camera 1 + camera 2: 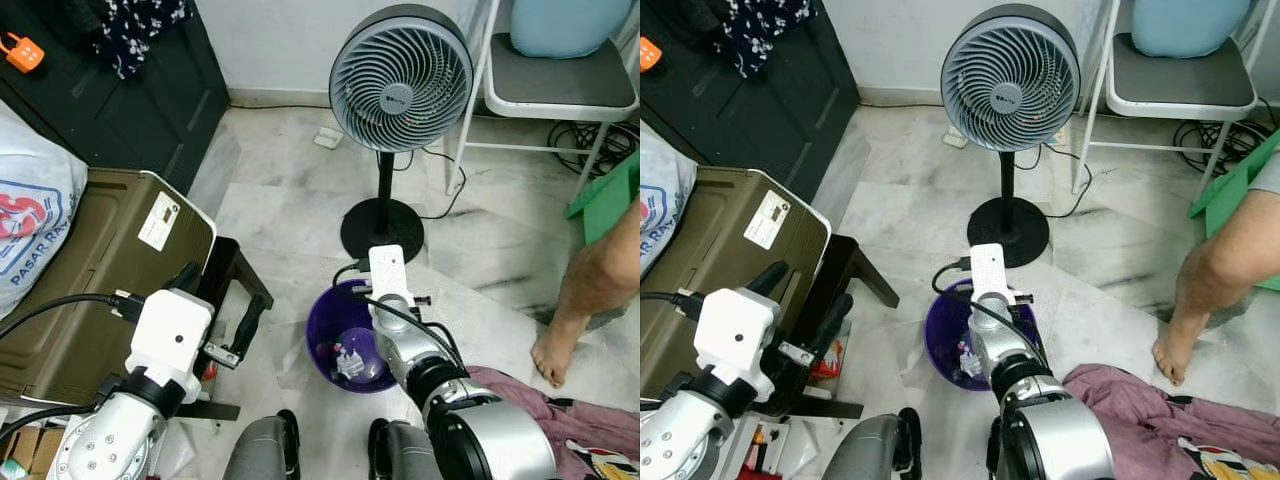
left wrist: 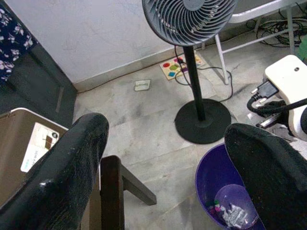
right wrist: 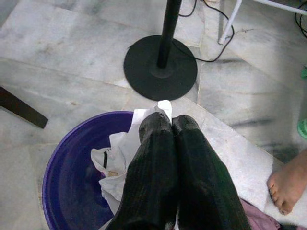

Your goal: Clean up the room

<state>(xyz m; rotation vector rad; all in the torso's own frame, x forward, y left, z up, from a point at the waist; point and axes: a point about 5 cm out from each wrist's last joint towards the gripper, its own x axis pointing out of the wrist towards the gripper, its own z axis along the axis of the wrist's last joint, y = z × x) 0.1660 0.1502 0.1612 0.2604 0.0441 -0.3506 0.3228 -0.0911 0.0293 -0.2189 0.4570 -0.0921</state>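
Purple bin [image 1: 325,345]; grey fan [image 1: 400,78]; olive suitcase [image 1: 90,270]; maroon cloth [image 1: 1160,415].

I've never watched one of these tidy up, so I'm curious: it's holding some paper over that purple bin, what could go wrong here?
The right gripper pinches white paper above the purple bin, close to its rim, so the paper might drop or drape outside when let go. The fan stands just beyond the bin; if running, its draught could blow light paper away. A person's bare foot rests on the floor near that arm, so a wide swing might brush it.
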